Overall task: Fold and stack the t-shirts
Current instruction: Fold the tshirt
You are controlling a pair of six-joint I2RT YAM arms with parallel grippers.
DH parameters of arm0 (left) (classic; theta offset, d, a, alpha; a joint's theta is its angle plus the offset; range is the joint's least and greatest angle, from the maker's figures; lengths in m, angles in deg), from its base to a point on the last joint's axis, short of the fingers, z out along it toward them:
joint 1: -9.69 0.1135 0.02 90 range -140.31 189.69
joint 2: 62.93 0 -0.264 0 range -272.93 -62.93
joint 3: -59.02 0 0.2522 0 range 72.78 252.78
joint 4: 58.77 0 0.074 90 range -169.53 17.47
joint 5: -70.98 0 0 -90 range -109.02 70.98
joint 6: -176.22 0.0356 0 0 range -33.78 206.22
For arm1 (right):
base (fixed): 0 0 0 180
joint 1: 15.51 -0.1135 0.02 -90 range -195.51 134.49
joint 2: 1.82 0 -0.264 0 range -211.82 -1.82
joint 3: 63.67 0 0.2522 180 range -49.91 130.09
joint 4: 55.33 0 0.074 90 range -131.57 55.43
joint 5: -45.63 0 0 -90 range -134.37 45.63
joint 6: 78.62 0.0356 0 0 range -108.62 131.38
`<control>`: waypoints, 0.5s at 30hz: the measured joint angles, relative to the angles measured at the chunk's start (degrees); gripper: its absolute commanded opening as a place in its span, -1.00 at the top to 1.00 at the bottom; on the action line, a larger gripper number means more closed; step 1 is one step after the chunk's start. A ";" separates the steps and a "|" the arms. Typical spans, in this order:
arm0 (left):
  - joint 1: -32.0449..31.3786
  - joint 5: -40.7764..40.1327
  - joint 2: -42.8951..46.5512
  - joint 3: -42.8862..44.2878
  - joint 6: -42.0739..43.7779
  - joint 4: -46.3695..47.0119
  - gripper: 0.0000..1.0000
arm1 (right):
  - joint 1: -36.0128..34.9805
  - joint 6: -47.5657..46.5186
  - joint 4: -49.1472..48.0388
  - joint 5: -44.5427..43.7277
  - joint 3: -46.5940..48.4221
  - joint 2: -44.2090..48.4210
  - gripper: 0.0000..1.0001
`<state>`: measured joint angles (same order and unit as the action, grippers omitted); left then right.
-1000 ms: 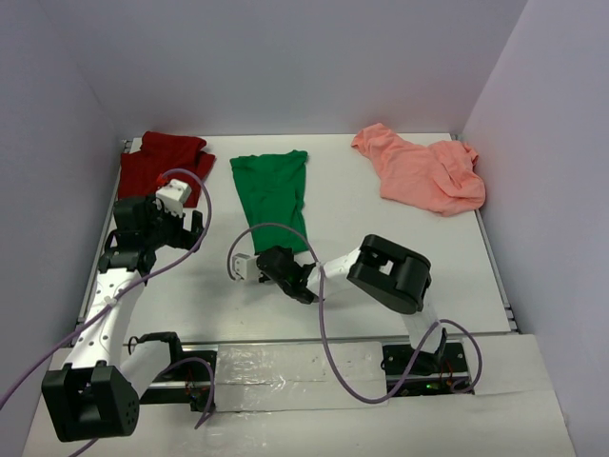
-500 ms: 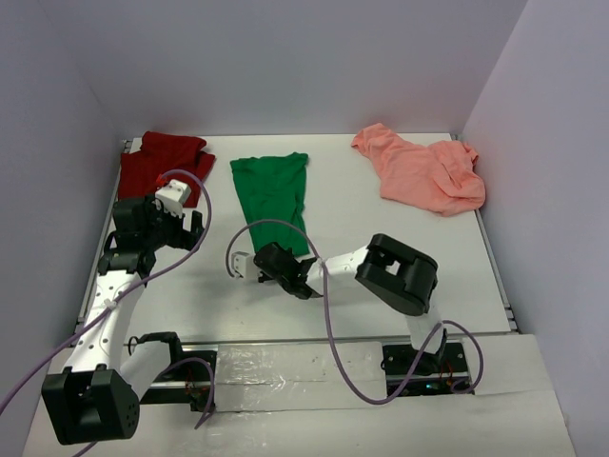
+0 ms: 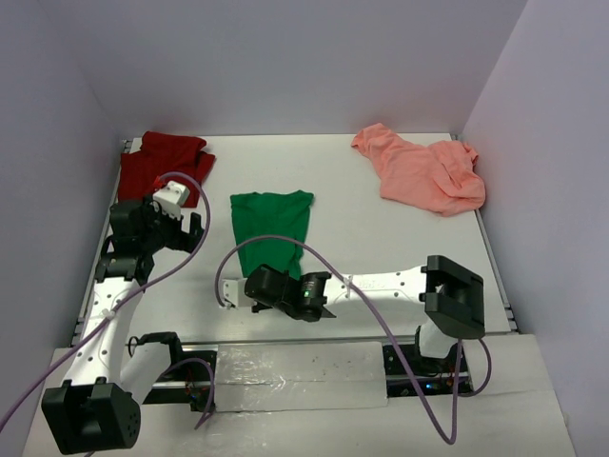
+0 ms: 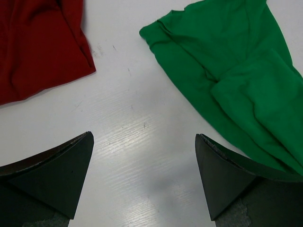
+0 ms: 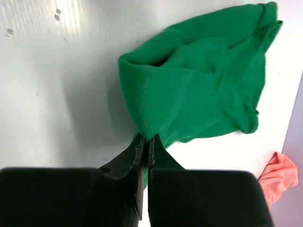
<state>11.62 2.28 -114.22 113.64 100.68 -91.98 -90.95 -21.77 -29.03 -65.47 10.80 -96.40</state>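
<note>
The right end effector is clamped tight on a fold of the bright green t-shirt, which lies mid-tabletop. The left end effector gapes wide, holding nothing, between that shirt and the dark red t-shirt at far left. The salmon pink t-shirt lies crumpled at far right.

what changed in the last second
The right gripper, shut on the near edge of the green t-shirt, drew back toward the arm bases and dragged the shirt closer to the near edge of the table, bunching it shorter. The left gripper stayed open, barely moving. The red t-shirt and pink t-shirt did not move.
</note>
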 measured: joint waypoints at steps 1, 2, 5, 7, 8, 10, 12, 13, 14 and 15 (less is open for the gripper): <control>0.00 0.04 0.22 0.00 0.04 -0.24 -0.96 | -0.24 0.55 1.64 0.15 1.09 0.28 1.00; 0.00 0.17 0.37 0.07 0.09 -0.50 -0.96 | -0.28 1.07 3.08 0.22 2.25 0.61 1.00; 0.00 0.42 0.61 0.33 0.22 -1.31 -0.96 | 0.02 1.60 6.67 -0.48 5.11 1.75 1.00; 0.00 0.55 0.61 0.44 0.24 -1.49 -0.95 | 0.83 1.20 8.31 -0.68 7.02 2.38 1.00; 0.00 0.63 0.61 0.48 0.24 -1.64 -0.96 | 1.49 0.81 9.07 -0.63 8.39 2.43 1.00; 0.00 0.81 0.61 0.57 0.26 -1.99 -0.96 | 3.98 -0.04 10.01 -0.28 11.50 2.21 1.00; 0.00 0.98 0.61 0.87 0.28 -2.21 -0.96 | 7.76 -0.94 10.32 -0.13 15.58 1.05 1.00; 0.00 1.03 0.61 1.14 0.33 -2.27 -0.96 | 10.32 -1.40 10.40 -0.07 18.71 -0.24 1.00; 0.00 1.05 0.61 1.38 0.37 -2.27 -0.96 | 12.04 -1.62 10.08 -0.13 20.85 -1.51 1.00; 0.00 1.05 0.61 1.57 0.42 -2.25 -0.96 | 14.12 -1.88 9.66 -0.17 23.65 -3.32 1.00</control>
<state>11.62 3.33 -113.61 115.21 101.09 -94.23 -76.83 -23.64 -19.37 -65.64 34.45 -99.73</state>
